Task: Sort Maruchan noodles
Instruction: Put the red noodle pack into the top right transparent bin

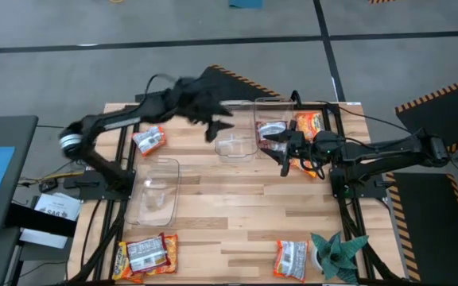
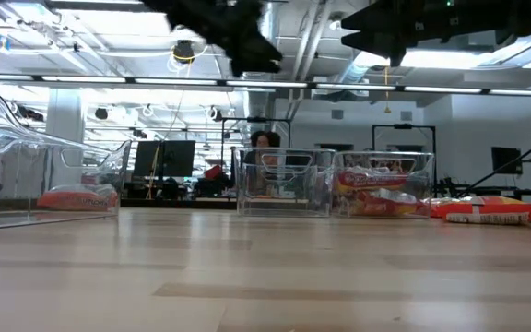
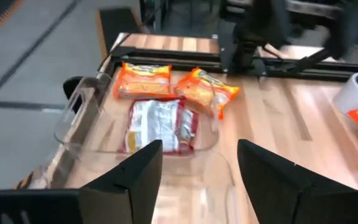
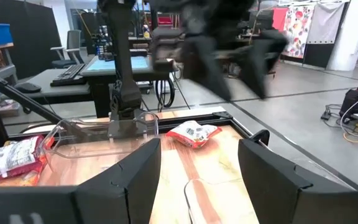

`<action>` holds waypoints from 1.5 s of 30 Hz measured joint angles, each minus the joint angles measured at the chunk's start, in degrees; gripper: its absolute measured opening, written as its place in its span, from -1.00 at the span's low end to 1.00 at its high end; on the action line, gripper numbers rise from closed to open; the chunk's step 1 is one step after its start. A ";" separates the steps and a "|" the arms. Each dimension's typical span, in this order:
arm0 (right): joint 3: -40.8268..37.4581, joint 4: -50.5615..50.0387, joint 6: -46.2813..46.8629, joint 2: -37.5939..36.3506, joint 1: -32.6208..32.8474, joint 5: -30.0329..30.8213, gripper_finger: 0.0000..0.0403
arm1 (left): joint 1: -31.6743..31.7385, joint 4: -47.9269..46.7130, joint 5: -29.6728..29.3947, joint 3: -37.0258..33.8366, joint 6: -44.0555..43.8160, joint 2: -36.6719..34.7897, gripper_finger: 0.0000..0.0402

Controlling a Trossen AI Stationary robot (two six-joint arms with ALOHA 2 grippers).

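Both arms hang above the table's far side between picks, carrying nothing. The left gripper (image 1: 213, 125) is spread and empty above a clear bin (image 1: 237, 148); the right gripper (image 1: 286, 151), also spread, hovers beside the bin (image 1: 262, 111) holding two packets (image 3: 160, 124). One loose packet lies near the far-left edge, with several more (image 1: 144, 256) (image 1: 291, 258) at the near edge (one just beside the teal plant (image 1: 336, 253)). Next likely calls for reaching one; the middle is open.

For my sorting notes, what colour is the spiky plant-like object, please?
The spiky plant-like object is teal, clearest in the high view.
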 joint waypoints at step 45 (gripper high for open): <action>-0.07 -3.03 -2.75 0.04 -1.62 0.16 0.19 | -82.74 -46.95 -39.02 5.32 -55.16 6.21 -0.07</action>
